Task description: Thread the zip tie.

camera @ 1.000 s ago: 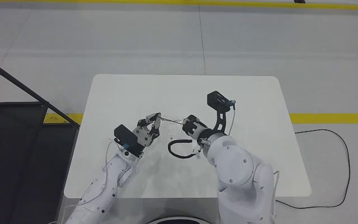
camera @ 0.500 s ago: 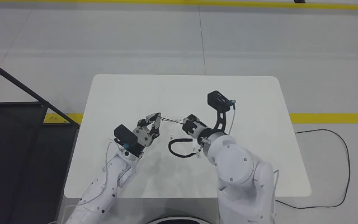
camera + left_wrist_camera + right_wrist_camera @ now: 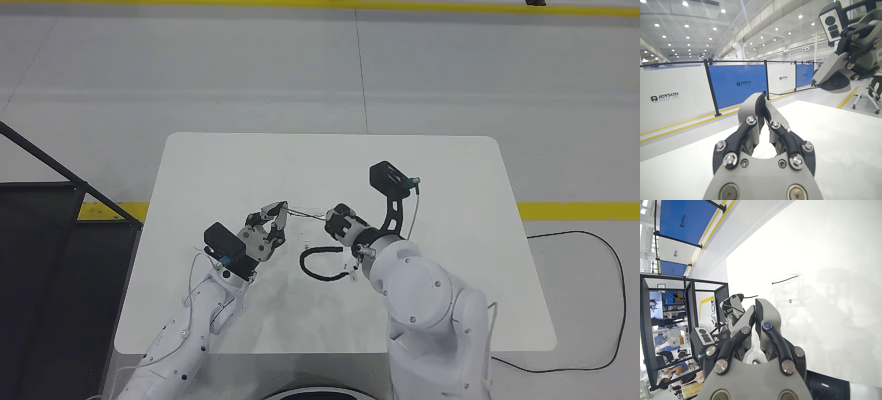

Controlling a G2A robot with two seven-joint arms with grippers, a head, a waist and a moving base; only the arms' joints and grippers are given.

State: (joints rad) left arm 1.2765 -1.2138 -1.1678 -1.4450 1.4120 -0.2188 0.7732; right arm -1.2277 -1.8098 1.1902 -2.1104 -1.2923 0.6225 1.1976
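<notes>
Lettering first: the blue panels (image 3: 738,83) and white panels (image 3: 668,89) of the fence beyond the desk (image 3: 450,170) each carry a logo with a line of print. Now the action. The left gripper (image 3: 762,98) has its fingers clenched on the zip tie (image 3: 764,92), whose head pokes up just past their tips, held above the desk. The thin black strap runs straight across to the right gripper (image 3: 755,303), whose fingers are pinched together on its far end. The left fingers hide the stretch of strap between their pads. Out on the desk, well apart from both grippers, a second black tie (image 3: 785,279) lies on a clear square sheet (image 3: 791,294). A black frame (image 3: 40,160) stands beside the desk, and a yellow line (image 3: 580,211) crosses the floor.
</notes>
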